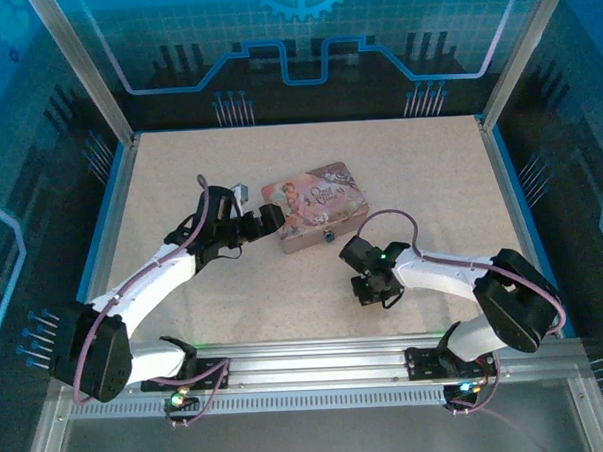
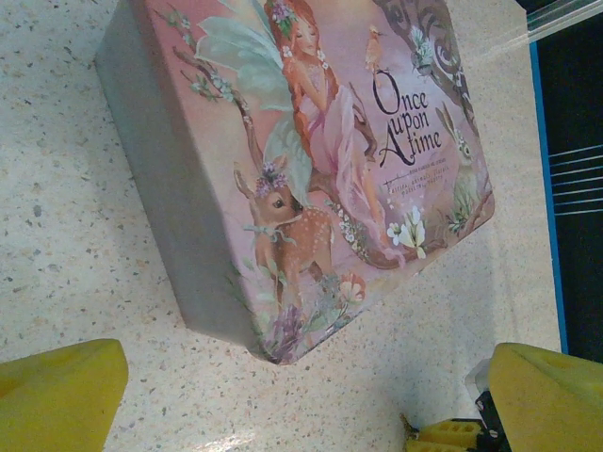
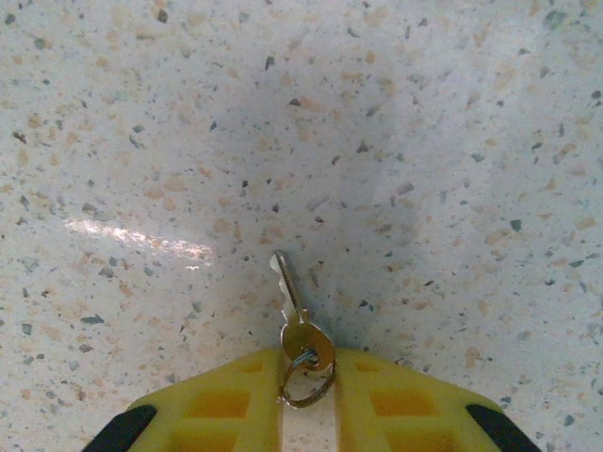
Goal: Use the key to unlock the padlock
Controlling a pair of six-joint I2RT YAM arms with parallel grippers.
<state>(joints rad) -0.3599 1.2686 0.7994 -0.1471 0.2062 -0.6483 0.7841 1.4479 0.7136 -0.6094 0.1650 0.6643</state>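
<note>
One risk: your right gripper [image 3: 307,372] is still closing around the thin silver metal key [image 3: 294,311] at its head and ring, so it may pivot on insertion; left gripper [image 2: 301,405] jaws spread.

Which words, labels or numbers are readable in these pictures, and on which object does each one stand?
"Once upon A time": on the lid of the pink tin, left wrist view.
Fine print under that title: too small to read.
On the key: no readable marking.
</note>
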